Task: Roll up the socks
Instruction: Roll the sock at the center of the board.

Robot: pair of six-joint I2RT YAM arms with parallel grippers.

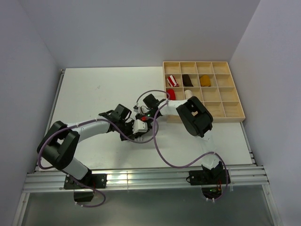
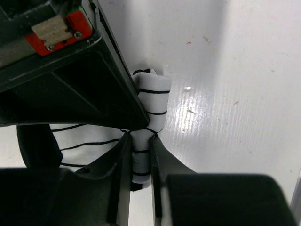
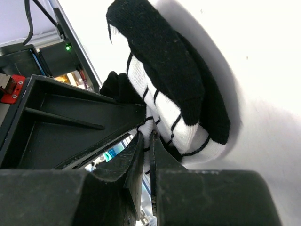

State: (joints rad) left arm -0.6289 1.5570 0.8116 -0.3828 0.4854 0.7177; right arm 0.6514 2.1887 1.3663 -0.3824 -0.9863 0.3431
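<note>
- Near the middle of the counter (image 1: 94, 89), both arms meet over the striped sock (image 2: 153, 99), well apart from the wooden tray (image 1: 221, 96) of bundles at the far right.
- My left tool (image 2: 139, 155) is clamped on the rolled edge of that sock. The roll pokes out past the fingertips and lies on the counter.
- My right tool (image 3: 146, 139) has its fingers pressed together on a thin fold of the same sock, just below the bulging black toe.
- I can make out the cream sock in the top view. It is rolled up in the wooden tray, next to a red bundle and partly hidden by the right arm.
- I judge the step in hand to be tightening the roll. To do it well, I would hold the left pinch firm as the anchor and turn the right wrist slowly, so the fabric wraps snugly without dragging.
- The risk, as I see it, is that so thin a pinch slips and the roll springs loose. With the two tools this close, I would move one at a time.
</note>
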